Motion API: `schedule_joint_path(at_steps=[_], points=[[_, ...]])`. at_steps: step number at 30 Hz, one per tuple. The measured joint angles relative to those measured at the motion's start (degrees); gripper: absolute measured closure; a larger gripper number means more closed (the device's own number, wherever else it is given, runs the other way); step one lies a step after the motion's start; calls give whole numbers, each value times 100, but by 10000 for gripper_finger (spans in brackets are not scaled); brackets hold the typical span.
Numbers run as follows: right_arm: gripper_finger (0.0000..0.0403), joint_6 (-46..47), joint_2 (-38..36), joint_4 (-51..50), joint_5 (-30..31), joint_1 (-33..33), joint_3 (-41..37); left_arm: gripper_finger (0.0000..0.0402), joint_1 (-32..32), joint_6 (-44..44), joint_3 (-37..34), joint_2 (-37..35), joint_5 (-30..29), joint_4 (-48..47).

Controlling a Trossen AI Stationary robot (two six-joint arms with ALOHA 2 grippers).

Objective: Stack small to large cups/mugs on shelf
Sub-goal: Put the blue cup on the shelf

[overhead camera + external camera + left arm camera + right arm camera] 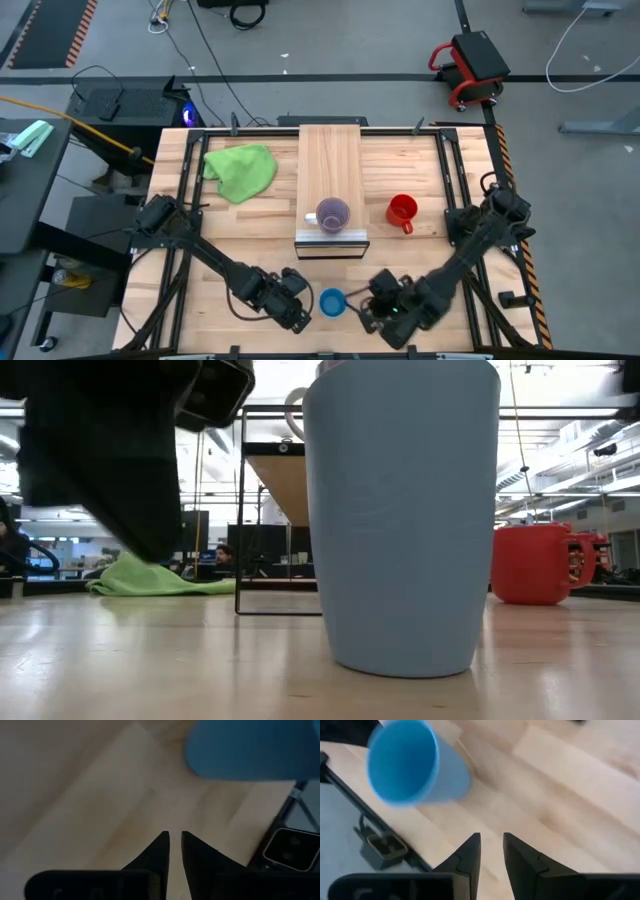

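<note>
The blue cup (pixel 331 301) stands upright on the tabletop near the front edge, between my two grippers. My left gripper (pixel 297 306) is just to its left and my right gripper (pixel 366 311) just to its right. Both are slightly open, hold nothing and stand clear of the cup. The wrist views show the blue cup (pixel 250 750) (pixel 410 767) ahead of each pair of fingers. The purple cup (pixel 333 214) stands on the near end of the shelf (pixel 330 160). The red mug (pixel 402 211) stands on the table to the right of the shelf.
A green cloth (pixel 240 170) lies at the far left of the table, beside the shelf. A black frame (pixel 180 200) runs along the table's left and right sides. The table's front edge (pixel 395 835) is close in front of the blue cup.
</note>
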Motion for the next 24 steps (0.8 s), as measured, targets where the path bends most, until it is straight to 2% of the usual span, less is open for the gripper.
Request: schedule_joint_path(at_steps=[5,8,12,17,24], points=[[312,874,0,-197,536,594,0,339,-231,-93,0,158,-277,366],[312,1172,0,-198,644,793,0,338,-358,-103,0,164,-592,362],[312,1189,2,-199,933,893,-50,339,-425,-56,0,164,-1137,330],[312,947,2,-165,996,879,-50,335,-378,197,-9,307,-1207,690],[312,826,4,-68,1125,930,-50,333,-498,225,-86,476,-1726,846]])
